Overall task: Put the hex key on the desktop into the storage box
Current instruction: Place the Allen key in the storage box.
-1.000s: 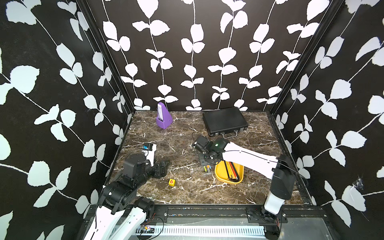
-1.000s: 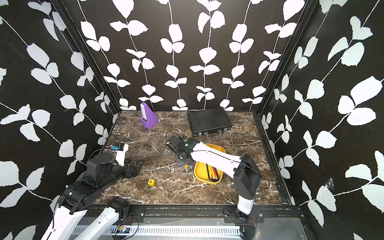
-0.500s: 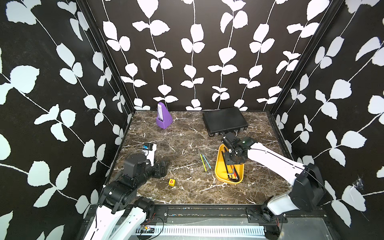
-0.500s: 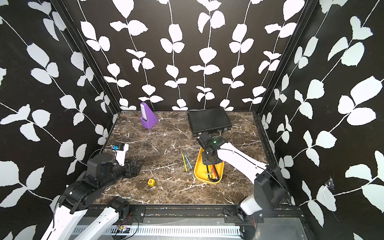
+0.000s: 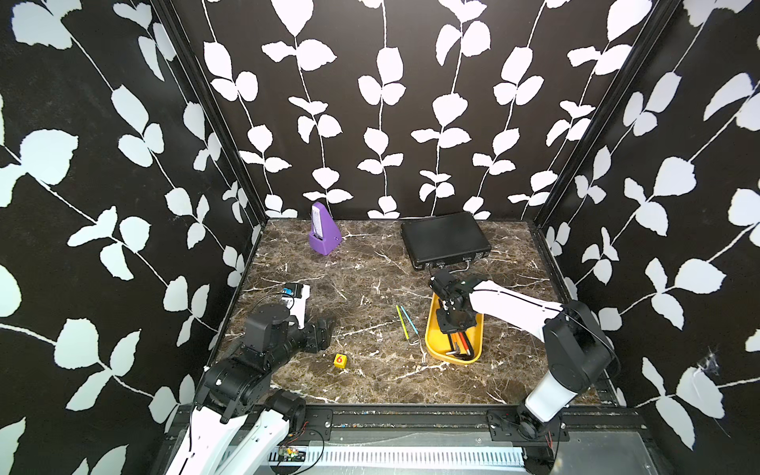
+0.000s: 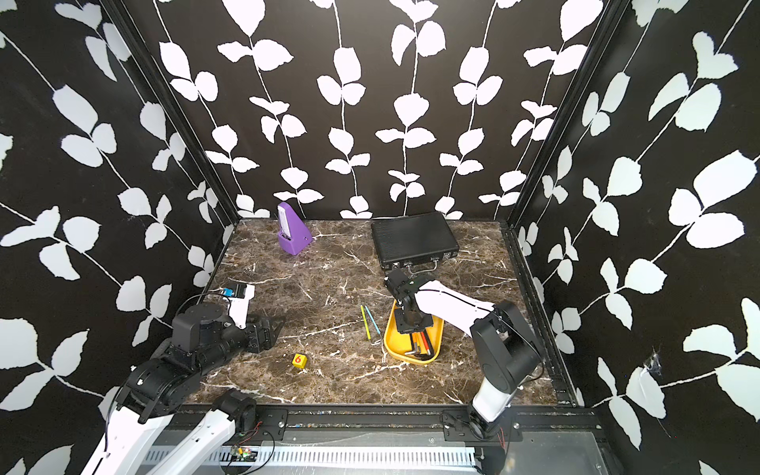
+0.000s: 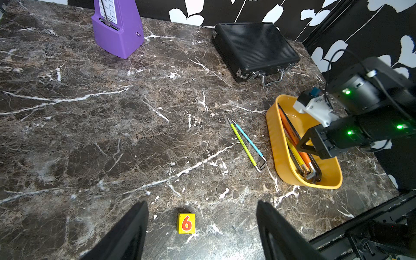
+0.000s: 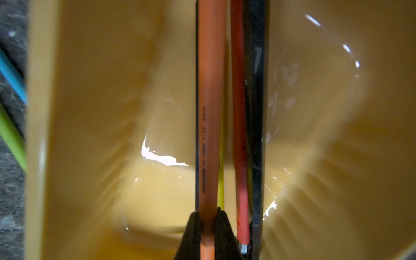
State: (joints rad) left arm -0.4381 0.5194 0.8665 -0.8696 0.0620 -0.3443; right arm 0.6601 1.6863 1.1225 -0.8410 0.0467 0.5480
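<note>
Since a second ago my right arm (image 5: 514,306) has swung from the middle of the bench (image 5: 370,263) over to the storage box (image 5: 431,341). My left jaws stand wide open and empty, near the yellow number block (image 5: 340,360). A green hex key (image 5: 402,323) and a blue hex key (image 5: 409,320) lie side by side on the bench, just beside the box. My right jaws pinch the orange hex key (image 8: 210,112) low inside the box, alongside a red key (image 8: 239,112).

A purple metronome (image 5: 324,230) stands by a flat black briefcase (image 5: 444,238) at the back; a yellow numbered cube (image 5: 340,360) sits nearer the front
</note>
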